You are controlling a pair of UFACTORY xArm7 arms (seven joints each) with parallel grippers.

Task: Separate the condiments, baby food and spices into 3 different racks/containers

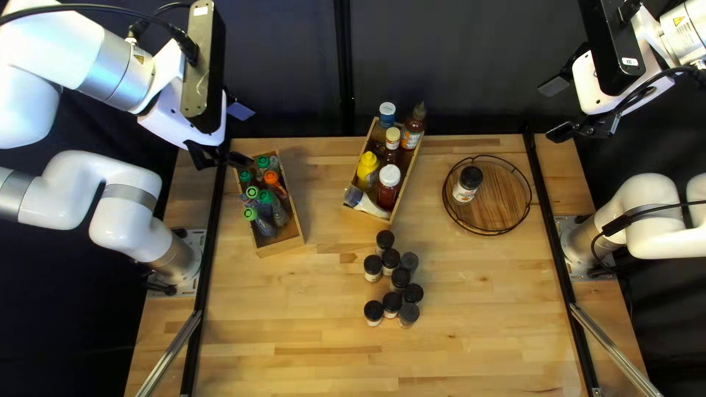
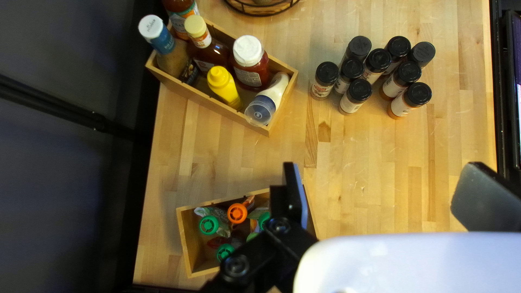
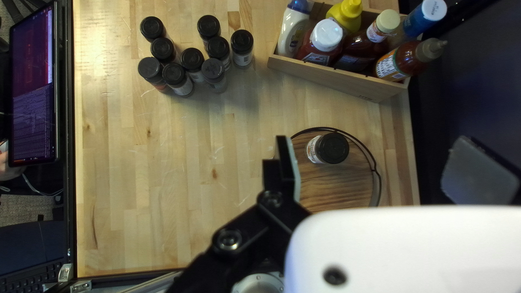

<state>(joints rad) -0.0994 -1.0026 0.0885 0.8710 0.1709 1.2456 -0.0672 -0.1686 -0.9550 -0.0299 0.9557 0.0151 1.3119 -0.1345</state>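
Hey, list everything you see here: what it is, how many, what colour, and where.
Wooden boxes: two, tan, near the far edge of the table
Round tray: one, brown, black wire rim, far right of table
Condiment bottles: at least six, mixed colours, right-hand box
Pouches: at least six, five green caps, one orange, left-hand box
Spice jars: ten, black lids, nine grouped mid-table, one on tray
Curtain: dark, behind table
Rails: black, table sides
Screen: one, lit, beyond near edge
Arms: two, white, either side
Left hand: one, black, open
Right hand: one, black, open
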